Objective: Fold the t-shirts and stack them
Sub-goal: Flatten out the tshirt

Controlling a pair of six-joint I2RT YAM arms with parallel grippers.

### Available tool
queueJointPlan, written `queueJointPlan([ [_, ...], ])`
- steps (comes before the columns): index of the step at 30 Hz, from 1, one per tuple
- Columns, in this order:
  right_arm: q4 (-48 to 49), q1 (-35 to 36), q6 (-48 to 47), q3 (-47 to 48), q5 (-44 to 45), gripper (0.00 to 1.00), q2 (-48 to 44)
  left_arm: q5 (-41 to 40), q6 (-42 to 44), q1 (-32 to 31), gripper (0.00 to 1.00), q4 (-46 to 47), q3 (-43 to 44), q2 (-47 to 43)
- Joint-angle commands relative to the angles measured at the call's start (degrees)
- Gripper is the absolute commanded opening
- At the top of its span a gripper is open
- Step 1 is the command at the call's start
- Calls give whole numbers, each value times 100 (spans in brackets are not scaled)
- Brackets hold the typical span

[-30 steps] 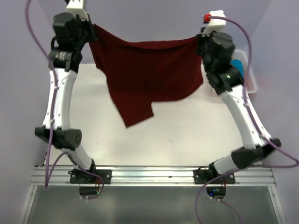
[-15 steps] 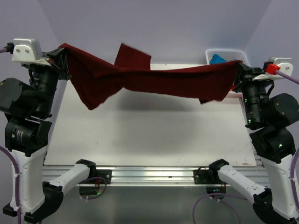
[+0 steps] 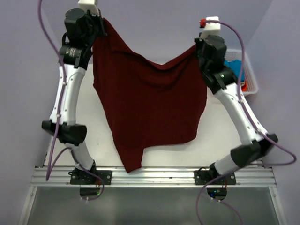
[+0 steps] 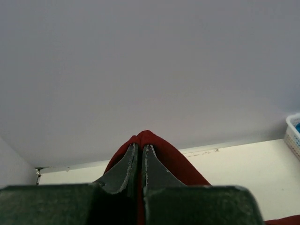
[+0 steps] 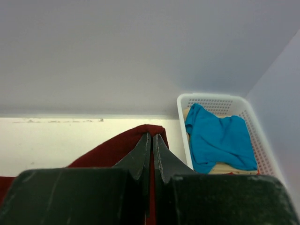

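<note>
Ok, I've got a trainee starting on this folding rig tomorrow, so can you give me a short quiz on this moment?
1. True or false: the dark maroon cloth t-shirt lies folded flat on the white table.
2. What lies on top in the white plastic slatted basket? A) bright blue cloth shirt B) green towel C) nothing
3. Fill in: the left fingers and right fingers are both ___ on the maroon t-shirt.
Key: 1 false, it hangs spread between both arms. 2 A. 3 shut.
</note>
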Motion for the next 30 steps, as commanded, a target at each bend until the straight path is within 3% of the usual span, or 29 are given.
queueJointPlan([
  [1, 287, -138, 59, 1293, 247, 0, 1268, 221, -115, 304, 0, 120, 1021, 1026],
  [4, 198, -261, 218, 2314, 353, 0, 2220, 265, -212, 418, 0, 681, 1023, 1441],
  [8, 811, -261, 34, 2127, 537, 0, 1998, 326, -159, 463, 0, 781, 683, 1093],
  [9, 1040, -244, -1, 1803, 529, 0, 1743, 335, -107, 463, 0, 763, 489, 916],
  [10, 1338, -226, -123, 877, 494, 0, 1349, 361, -72, 463, 0, 815, 226, 410],
  [11, 2046, -200, -203, 381, 520, 0, 666, 353, -28, 463, 0, 955, -586, 65],
  [13, 2430, -173, -335, -899, 555, 0, -41, 39, 130, 384, 0, 1706, -1731, -1247],
  [14, 2649, -173, -362, -1308, 590, 0, -705, -86, 174, 323, 0, 1956, -2850, -1692],
  [16, 2861, -173, -388, -2456, 625, 0, -1237, -367, 271, 208, 0, 2414, -3815, -2735],
  [19, 2476, -173, -319, -3320, 599, 0, -1643, -649, 175, 190, 0, 2538, -5484, -3346],
  [24, 1879, -173, 270, -4184, 372, 0, -1776, -264, -535, 146, 0, 2529, -6727, -3445],
  [30, 613, -138, 1079, -4809, -130, 0, -2109, -579, -1080, -476, 0, 2145, -7862, -3884],
])
